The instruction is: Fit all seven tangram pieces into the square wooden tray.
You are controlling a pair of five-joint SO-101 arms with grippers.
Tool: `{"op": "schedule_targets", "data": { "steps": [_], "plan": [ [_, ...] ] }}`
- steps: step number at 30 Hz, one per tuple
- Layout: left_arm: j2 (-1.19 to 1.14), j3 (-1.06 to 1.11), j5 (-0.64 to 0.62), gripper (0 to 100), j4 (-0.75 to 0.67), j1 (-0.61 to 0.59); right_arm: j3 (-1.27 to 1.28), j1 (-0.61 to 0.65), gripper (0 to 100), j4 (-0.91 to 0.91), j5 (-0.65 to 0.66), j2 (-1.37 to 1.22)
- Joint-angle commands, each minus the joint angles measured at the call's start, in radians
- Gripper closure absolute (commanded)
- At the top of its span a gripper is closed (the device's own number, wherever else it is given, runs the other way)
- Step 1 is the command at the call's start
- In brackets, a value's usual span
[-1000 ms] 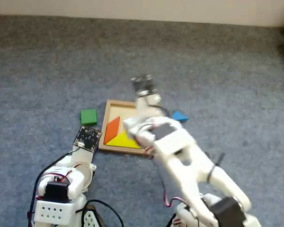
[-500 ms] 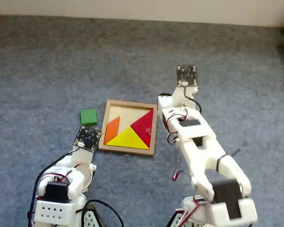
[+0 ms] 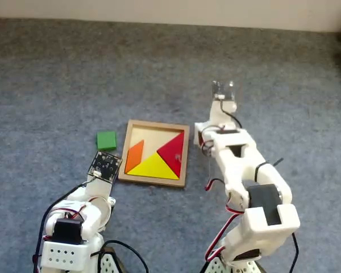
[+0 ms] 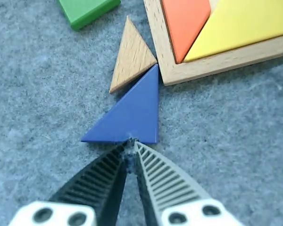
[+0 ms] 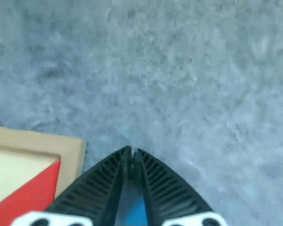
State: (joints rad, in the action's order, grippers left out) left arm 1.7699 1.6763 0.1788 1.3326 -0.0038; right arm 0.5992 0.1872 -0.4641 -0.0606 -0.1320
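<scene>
Square wooden tray (image 3: 156, 123) lies on the grey carpet (image 3: 74, 74) between the two arms. Inside it are three pieces. An orange piece (image 3: 134, 155) sits against the rim nearest the left arm. A yellow triangle (image 3: 152, 167) lies along the near rim. A red triangle (image 3: 172, 149) is on the side nearest the right arm (image 3: 238, 165). The far part of the tray floor is bare wood. A green square (image 3: 106, 140) lies on the carpet just outside the tray, on the left arm's side. Left gripper (image 4: 131, 142) is low over the carpet with its fingers pressed together on nothing, tips touching the edge of a dark blue triangle (image 4: 132, 115). That triangle meets a bare-wood triangle (image 4: 131, 54), and both sit just beside the tray's corner. Right gripper (image 5: 131, 151) is clenched too, over carpet just past the tray's rim. A light blue piece (image 5: 134, 214) shows through the gap behind its tips; I cannot tell if it is touched.
</scene>
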Motion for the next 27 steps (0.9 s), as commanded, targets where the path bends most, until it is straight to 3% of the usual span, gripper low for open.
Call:
{"op": "schedule_targets", "data": {
  "steps": [1,8,13,15,24,27],
  "plan": [
    [0.038,0.019,0.003,99,0.006,-0.001,-0.125,-0.051,99.5,-0.226,0.006,0.012],
    [0.038,0.019,0.003,99,0.006,-0.001,-0.214,-0.087,99.5,-0.532,-0.003,0.012],
    [0.038,0.019,0.003,99,0.006,-0.001,-0.214,-0.068,99.5,-0.659,-0.27,0.013],
    [0.038,0.019,0.003,99,0.006,-0.001,-0.216,-0.064,99.5,-0.68,-0.311,0.018],
    [0.038,0.019,0.003,99,0.006,-0.001,-0.317,-0.064,99.4,-0.797,-0.049,0.168],
    [0.038,0.019,0.003,99,0.006,-0.001,-0.311,-0.061,94.0,-0.8,0.002,0.239]
  ]
}}
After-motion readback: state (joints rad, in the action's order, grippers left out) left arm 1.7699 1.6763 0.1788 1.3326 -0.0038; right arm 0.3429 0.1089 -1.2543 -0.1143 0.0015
